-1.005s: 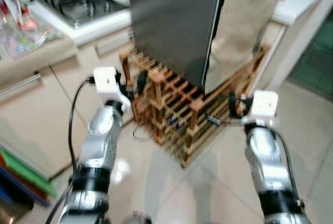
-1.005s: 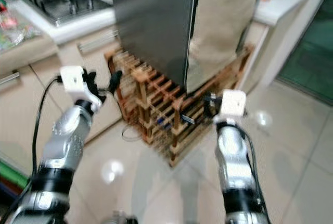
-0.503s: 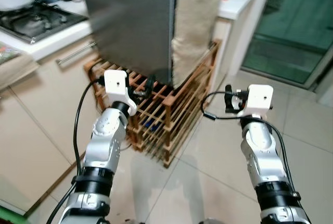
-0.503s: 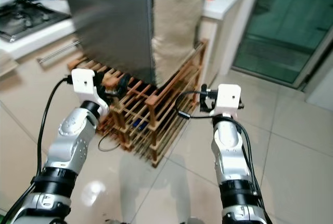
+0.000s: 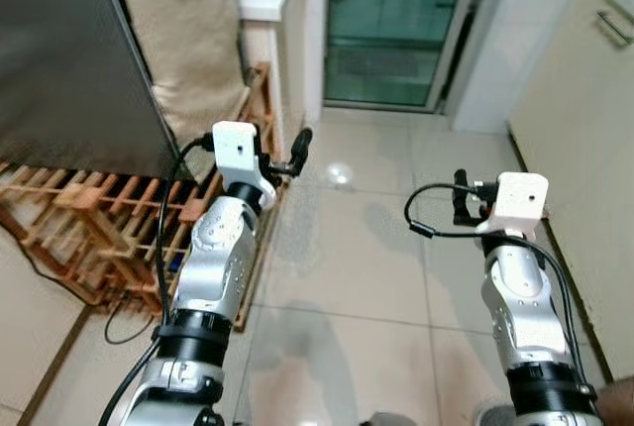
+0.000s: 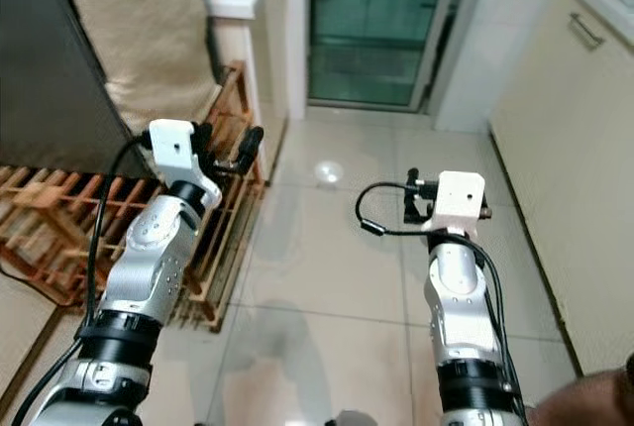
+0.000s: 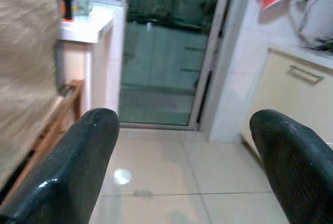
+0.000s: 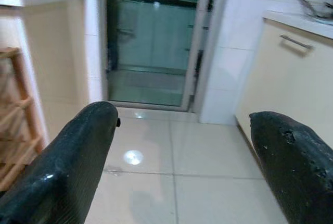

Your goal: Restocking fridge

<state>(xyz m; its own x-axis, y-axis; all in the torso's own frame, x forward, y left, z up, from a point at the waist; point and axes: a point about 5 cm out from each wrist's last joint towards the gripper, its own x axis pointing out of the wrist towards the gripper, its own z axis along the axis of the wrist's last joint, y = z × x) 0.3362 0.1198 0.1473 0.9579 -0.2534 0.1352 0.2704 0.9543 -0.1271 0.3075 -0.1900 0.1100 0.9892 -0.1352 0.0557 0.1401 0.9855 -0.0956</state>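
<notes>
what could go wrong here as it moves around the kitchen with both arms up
The left gripper is raised close beside the wooden rack under the fridge; a swing that way could clip a slat. The looped cable at the right gripper hangs loose and might snag on the cabinet handle. The glossy floor tiles could be slippery underfoot. Both sets of jaws are open and empty.

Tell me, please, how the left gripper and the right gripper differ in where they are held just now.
The left gripper is raised beside the wooden rack, near the grey fridge; the right gripper sits lower, over bare floor tiles, closer to the cream cabinet. Both are open and empty, pointing towards the glass door.
</notes>
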